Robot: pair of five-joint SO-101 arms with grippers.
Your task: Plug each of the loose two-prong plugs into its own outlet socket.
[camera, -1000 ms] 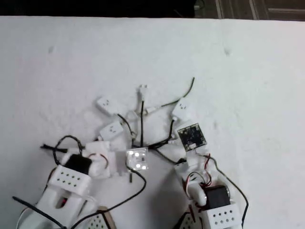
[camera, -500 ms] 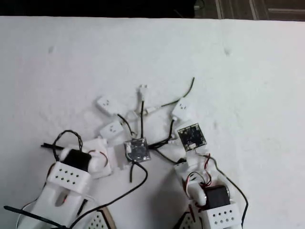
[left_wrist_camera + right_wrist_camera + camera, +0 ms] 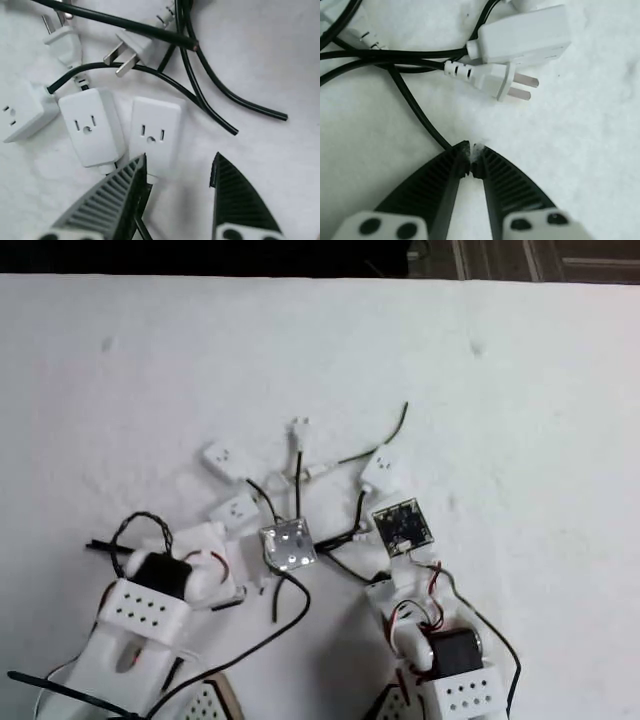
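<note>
My left gripper stands open just short of a white outlet socket, with the socket's near edge between the jaws. A second socket lies beside it and a third farther off. Two loose white two-prong plugs lie beyond them among black cables. My right gripper is shut on the table; a black cable runs up to its tip. Ahead of it lies a white plug, prongs free, beside a white socket block. From above, sockets sit before the arms.
Black cables cross the white table between plugs and sockets. Another socket and a plug lie farther back in the cluster. The far half and the right side of the table are open.
The left arm's wrist has swung forward toward the sockets, its camera block moving up the table. The right arm has stayed put.
</note>
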